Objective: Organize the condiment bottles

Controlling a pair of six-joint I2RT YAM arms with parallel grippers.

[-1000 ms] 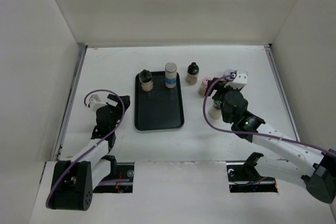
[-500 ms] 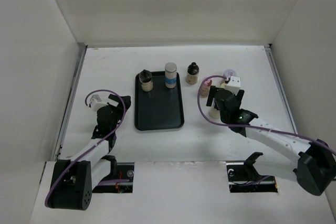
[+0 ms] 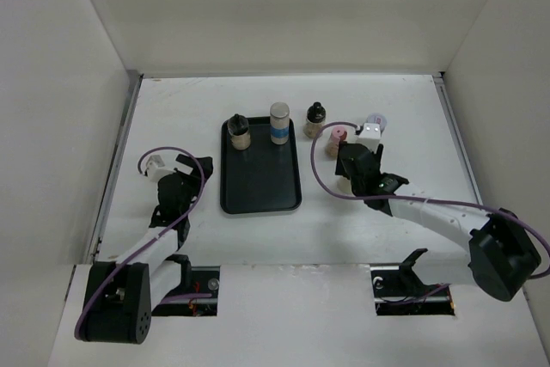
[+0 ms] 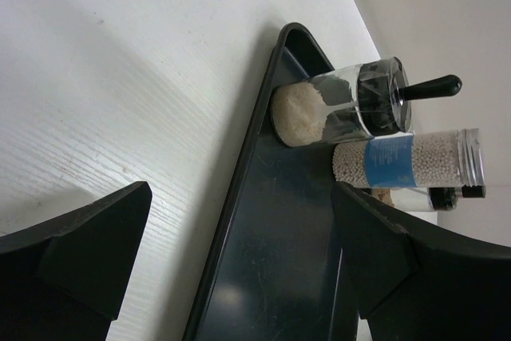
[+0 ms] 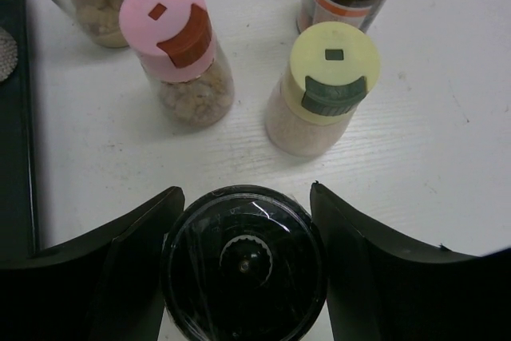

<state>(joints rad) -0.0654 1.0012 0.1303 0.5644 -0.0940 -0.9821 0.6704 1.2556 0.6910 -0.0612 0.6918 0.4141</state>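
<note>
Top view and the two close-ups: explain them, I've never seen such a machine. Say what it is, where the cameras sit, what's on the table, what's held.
These are two robot arms bolted at the table's near edge. The wide picture looks down from above and behind them; each close-up comes from a wrist camera, so the dark shapes at its edges are that arm's own fingers. On the table lies a black tray with a knob-topped bottle and a blue-labelled bottle at its far end. Right of it stand more bottles, among them a pink-capped bottle and a yellow-capped bottle. The left arm's fingers are open, empty. The right arm's fingers flank a black-capped bottle; whether they grip it yet is unclear.
</note>
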